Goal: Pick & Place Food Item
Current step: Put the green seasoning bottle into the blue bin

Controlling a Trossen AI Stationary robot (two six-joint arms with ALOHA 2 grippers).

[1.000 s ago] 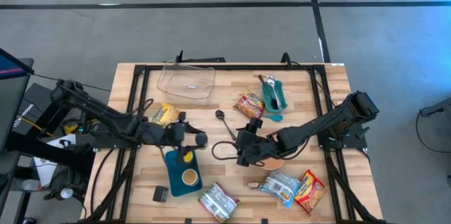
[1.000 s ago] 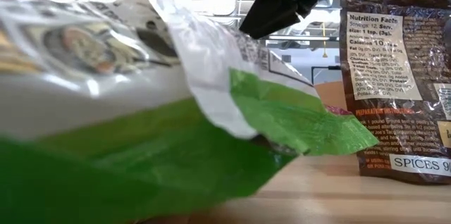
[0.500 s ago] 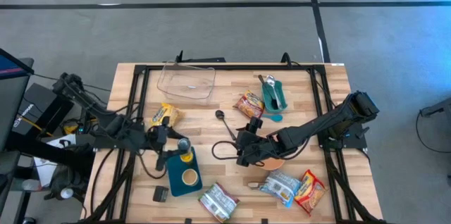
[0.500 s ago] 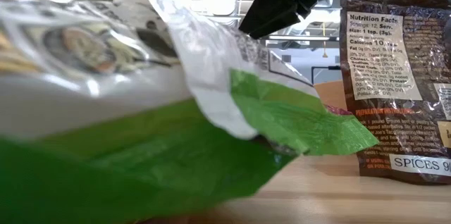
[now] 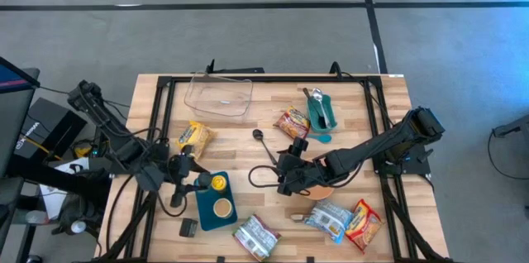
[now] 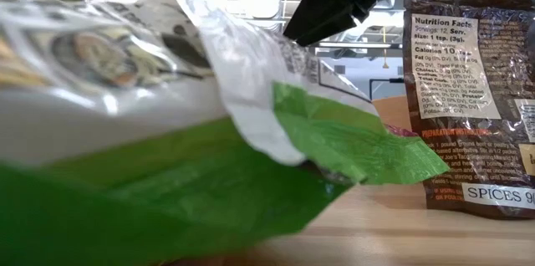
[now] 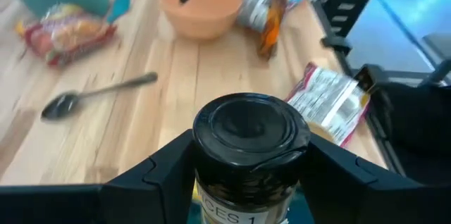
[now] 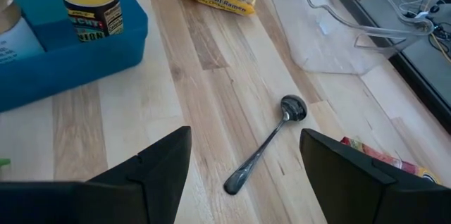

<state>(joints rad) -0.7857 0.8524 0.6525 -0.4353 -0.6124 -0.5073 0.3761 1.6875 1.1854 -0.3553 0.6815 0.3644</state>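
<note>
Drawn back toward the left edge of the tabletop [image 5: 248, 143] since the earlier frame, the left gripper [image 7: 246, 171] now hangs just off the blue tray [image 5: 207, 212], its fingers [image 7: 151, 175] spread around a black-capped spice jar [image 7: 250, 132] that it grips. Step in hand, by judgement: carrying the jar to the blue tray to set it down. The next move calls for a clear spot to set it down upright. A yellow-lidded jar [image 5: 218, 183] and a second jar [image 5: 221, 208] stand in the tray. The right gripper [image 5: 285, 177] waits mid-table beside an orange bowl [image 7: 199, 9], fingers [image 8: 158, 164] apart and empty. A spoon [image 8: 264, 143] lies before it. Food packets [image 5: 254, 236] along the front edge crowd that side; a clear tub [image 5: 219, 96] sits near the back edge.
</note>
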